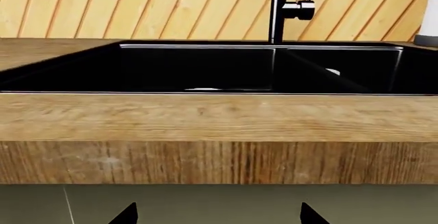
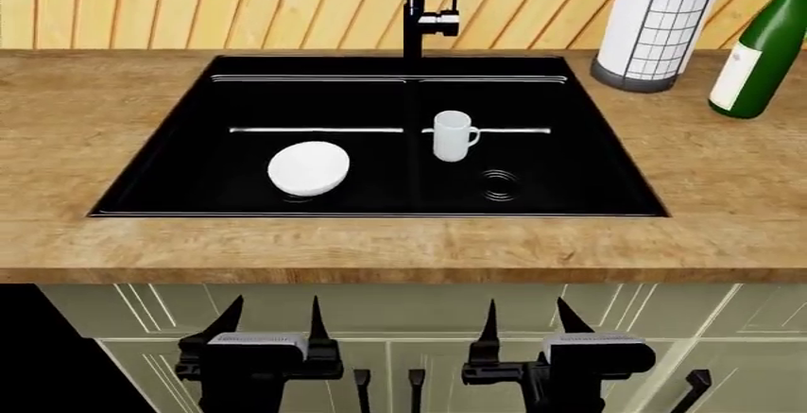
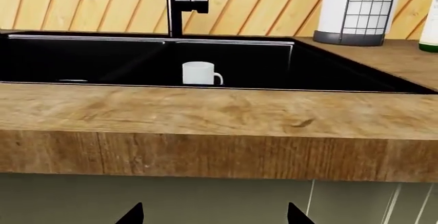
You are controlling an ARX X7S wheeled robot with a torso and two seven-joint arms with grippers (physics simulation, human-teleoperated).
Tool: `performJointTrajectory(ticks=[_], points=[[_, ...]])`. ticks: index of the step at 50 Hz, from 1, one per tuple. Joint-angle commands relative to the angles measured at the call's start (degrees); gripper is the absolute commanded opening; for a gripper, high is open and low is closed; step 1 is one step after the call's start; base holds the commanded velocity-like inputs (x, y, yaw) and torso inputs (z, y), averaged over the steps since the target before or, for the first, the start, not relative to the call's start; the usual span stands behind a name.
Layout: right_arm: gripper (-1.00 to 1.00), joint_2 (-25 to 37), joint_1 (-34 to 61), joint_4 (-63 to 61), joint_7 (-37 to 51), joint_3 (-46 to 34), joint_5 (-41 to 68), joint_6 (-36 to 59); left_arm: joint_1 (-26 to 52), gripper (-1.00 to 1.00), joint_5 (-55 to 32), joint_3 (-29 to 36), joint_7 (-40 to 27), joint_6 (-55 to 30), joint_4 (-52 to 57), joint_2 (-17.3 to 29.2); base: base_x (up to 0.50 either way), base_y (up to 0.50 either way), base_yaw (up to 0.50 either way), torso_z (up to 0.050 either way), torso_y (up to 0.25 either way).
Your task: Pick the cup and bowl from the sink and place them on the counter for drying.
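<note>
The black sink [image 2: 592, 139] is set in the wood-grain counter [image 2: 378, 248]. The white bowl [image 2: 308, 167] lies in the left basin, and only its rim [image 1: 202, 88] shows in the left wrist view. The white cup [image 2: 452, 136] stands upright in the right basin with its handle to the right; it also shows in the right wrist view [image 3: 200, 73]. My left gripper [image 2: 270, 320] and right gripper [image 2: 526, 318] hang open and empty below the counter's front edge, in front of the cream cabinet doors. Only the fingertips [image 1: 127, 215] [image 3: 132, 215] show in the wrist views.
A tall black faucet [image 2: 417, 11] rises behind the sink's middle. A paper-towel roll in a wire holder [image 2: 656, 21] and a green bottle [image 2: 761, 49] stand at the back right of the counter. A wood-slat wall runs behind. The thick counter front edge [image 1: 219, 162] is above both grippers.
</note>
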State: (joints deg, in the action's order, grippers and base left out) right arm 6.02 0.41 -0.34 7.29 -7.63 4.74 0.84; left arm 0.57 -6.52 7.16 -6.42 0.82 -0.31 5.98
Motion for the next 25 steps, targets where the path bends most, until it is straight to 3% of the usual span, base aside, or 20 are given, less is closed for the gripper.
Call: performJointTrajectory(ticks=[1,9,25], points=[[1.00,0.6,0.3,0.3,0.8,-0.6,0.7,0.2,0.0,1.00,-0.6,0.7,-0.7,0.5,0.1,0.6,0.00,0.00,0.00,0.050,0.000],[1.00,0.9,0.2,0.0,0.8,-1.0,1.7,0.1,0.0,1.00,-0.9,1.2,-1.1,0.7,0.1,1.0,0.00,0.00,0.00,0.050,0.000],[1.00,1.4,0.7,0.7,0.5,-1.8,3.9,0.3,-0.4,1.00,-0.7,2.4,-2.2,1.1,0.4,1.8,0.00,0.00,0.00,0.000,0.000]])
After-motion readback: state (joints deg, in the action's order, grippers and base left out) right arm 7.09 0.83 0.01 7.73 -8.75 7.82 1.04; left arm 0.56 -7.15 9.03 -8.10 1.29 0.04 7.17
